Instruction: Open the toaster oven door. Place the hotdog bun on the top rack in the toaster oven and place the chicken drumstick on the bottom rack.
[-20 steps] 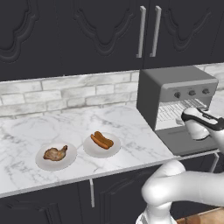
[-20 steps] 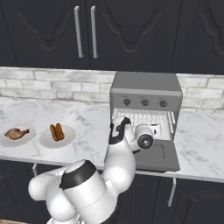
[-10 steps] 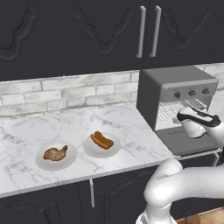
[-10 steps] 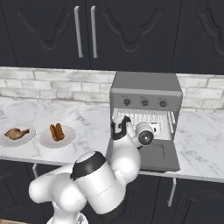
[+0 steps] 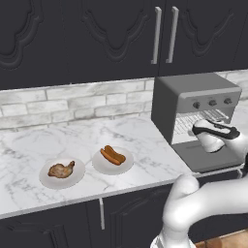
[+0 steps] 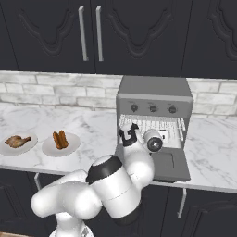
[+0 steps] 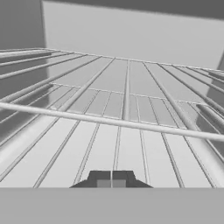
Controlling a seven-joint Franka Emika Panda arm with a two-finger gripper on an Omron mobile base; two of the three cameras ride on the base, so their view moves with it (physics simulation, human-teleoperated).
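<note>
Hand view: gripper [image 7: 111,180] fingertips pressed together, holding nothing, just above the wire rack [image 7: 127,109]. Toaster oven [image 5: 193,104] door [image 6: 169,165] already down. Chicken drumstick [image 5: 61,169] and hotdog bun [image 5: 112,155] sit on plates at 9 o'clock of oven; both placements left

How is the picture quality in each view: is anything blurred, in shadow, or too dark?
Left base view: even light, the bun and drumstick soft but readable. Right base view: the toaster oven well lit, the dark cabinets low in contrast. Hand view: grey rack wires sharp, no glare.
</note>
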